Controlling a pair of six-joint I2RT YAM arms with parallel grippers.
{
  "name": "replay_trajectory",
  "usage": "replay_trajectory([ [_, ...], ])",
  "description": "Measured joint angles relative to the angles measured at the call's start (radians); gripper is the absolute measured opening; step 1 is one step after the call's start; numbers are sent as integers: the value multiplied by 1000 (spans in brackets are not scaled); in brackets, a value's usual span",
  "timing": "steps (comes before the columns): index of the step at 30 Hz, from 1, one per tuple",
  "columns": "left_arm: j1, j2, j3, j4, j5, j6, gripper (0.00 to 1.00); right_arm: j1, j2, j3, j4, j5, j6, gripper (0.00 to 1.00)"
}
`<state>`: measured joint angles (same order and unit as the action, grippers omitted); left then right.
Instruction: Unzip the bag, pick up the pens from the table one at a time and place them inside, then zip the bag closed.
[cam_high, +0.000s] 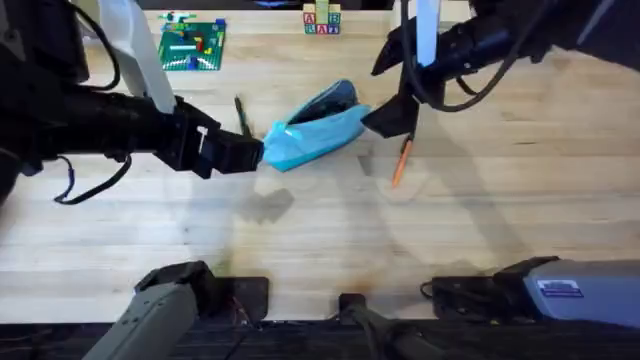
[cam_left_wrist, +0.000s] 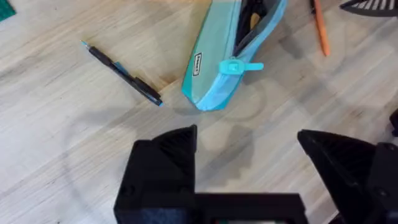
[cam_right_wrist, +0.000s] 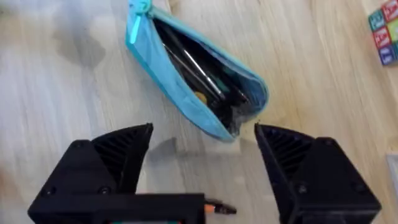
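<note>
The light blue bag (cam_high: 318, 125) lies slanted mid-table, its zipper open and dark contents showing inside (cam_right_wrist: 199, 81). Its zipper pull (cam_left_wrist: 240, 66) sits at the end nearest my left gripper (cam_high: 255, 155), which is open and stops just short of that end (cam_left_wrist: 249, 146). A dark pen (cam_high: 241, 115) lies on the table to the left of the bag (cam_left_wrist: 121, 71). An orange pen (cam_high: 402, 160) lies to the right of the bag (cam_left_wrist: 320, 28). My right gripper (cam_high: 386, 100) hovers open over the bag's far end (cam_right_wrist: 205, 146).
A green brick baseplate (cam_high: 192, 45) and stacked letter blocks (cam_high: 321, 20) stand at the table's back edge; the blocks (cam_right_wrist: 385, 34) also show beyond the bag. Bare wooden table (cam_high: 320, 230) stretches in front of the bag.
</note>
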<state>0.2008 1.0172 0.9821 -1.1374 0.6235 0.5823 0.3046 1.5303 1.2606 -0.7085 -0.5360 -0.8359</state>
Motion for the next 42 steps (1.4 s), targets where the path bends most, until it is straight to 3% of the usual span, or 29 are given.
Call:
replay_trajectory([
  [13, 0, 0, 0, 0, 0, 0, 995, 1, -178, 0, -63, 97, 330, 996],
  [23, 0, 0, 0, 3, 0, 0, 995, 1, -280, 0, -157, 389, 749, 996],
  [31, 0, 0, 0, 3, 0, 0, 995, 1, -290, 0, -316, 608, 1112, 996],
  [42, 0, 0, 0, 3, 0, 0, 995, 1, -284, 0, -408, 623, 1373, 998],
])
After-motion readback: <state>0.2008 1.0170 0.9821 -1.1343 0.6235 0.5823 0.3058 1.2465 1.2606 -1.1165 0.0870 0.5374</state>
